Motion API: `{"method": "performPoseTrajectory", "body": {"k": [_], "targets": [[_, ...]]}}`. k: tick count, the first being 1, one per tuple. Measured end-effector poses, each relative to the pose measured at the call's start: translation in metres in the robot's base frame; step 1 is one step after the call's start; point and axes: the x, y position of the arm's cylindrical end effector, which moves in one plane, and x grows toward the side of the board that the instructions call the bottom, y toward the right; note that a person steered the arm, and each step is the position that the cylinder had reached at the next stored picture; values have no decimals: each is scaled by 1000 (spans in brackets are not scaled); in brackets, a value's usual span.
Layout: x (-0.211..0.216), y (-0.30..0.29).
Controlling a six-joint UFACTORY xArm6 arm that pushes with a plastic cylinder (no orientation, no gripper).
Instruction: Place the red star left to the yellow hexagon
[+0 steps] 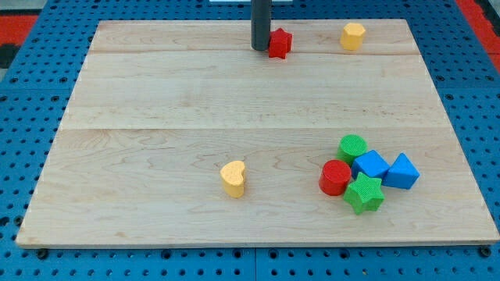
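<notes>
Up near the far edge of the pale wooden board (195,101), the straight dark rod comes down from the view's top, and my tip (259,48) rests on the wood just at the view's left of the small red star-shaped block (280,43). Tip and red star look to be touching, or all but touching; the exact contact cannot be made out. The arm carries no jaws at all, only this rod, so nothing is gripped or clamped.

Along the same far edge, toward the far right corner, sits the yellow hexagon block (353,36). It lies well apart from the red star, at the view's right of it, with bare wood between them.

Closer to the near edge, somewhat left of the middle, a yellow heart-shaped block (233,178) stands alone.

Toward the near right corner a cluster of five blocks is packed together. A green cylinder (352,147) sits at the cluster's top. Just below it a blue block with angled faces (370,165) lies in the middle, and a blue triangular block (401,172) is just at its right, nearest the right edge. A red cylinder (336,177) stands at the cluster's left, and a green star-shaped block (364,193) sits at the bottom, pressed against the red cylinder and the blue block above it.

Around the board a blue perforated surface (31,117) shows on every side.
</notes>
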Motion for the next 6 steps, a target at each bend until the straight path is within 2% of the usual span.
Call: {"method": "performPoseTrajectory", "body": {"k": [1, 3, 5, 6], "targets": [[20, 25], [-13, 43], [63, 19], [24, -50]]}}
